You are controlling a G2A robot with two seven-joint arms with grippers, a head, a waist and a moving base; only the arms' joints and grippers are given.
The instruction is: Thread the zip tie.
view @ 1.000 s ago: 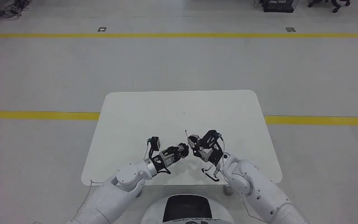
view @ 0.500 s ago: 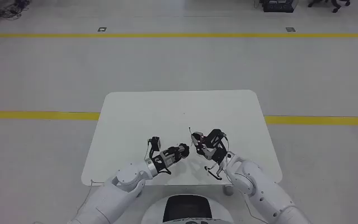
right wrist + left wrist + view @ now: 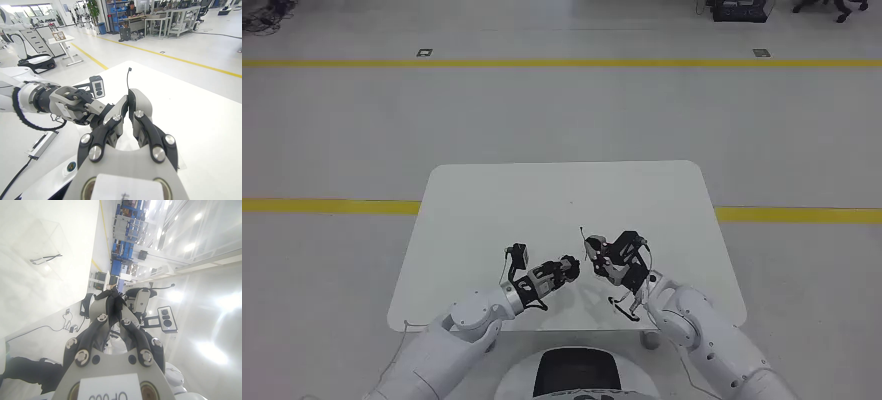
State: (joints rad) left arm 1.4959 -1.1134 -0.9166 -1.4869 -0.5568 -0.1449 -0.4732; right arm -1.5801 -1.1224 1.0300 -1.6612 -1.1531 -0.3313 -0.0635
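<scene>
- Grippers first, from the right wrist view: your right gripper (image 3: 128,95) has its fingers pressed together on the zip tie (image 3: 127,79), pinching the black strap low down.
- The strap rises almost upright out of those fingertips. Its small square head is at the free upper end, in the air above the worktop (image 3: 189,113).
- The left gripper (image 3: 108,108) comes in from the side in this view. Its tips lie just behind one finger of the right gripper, so you cannot see here what they touch.
- A flat clear packet (image 3: 40,145) with a black strip in it lies on the worktop by the near edge, well apart from both grippers.
- From the left wrist view, you see the left gripper's fingers closed pad to pad, with no gap between the dark pads.
- You cannot tell there whether the strap's tail sits between them. The right arm's wrist is just beyond those tips.
- This view also gives you the strap and its head, which the right wrist view gives plainly.
- From the top view, you get the placing the wrist views lack. Both grippers meet tip to tip above the worktop, close to the near edge and about midway along it.
- The zip tie shows there as a thin dark line standing up at the right gripper's tips.
</scene>
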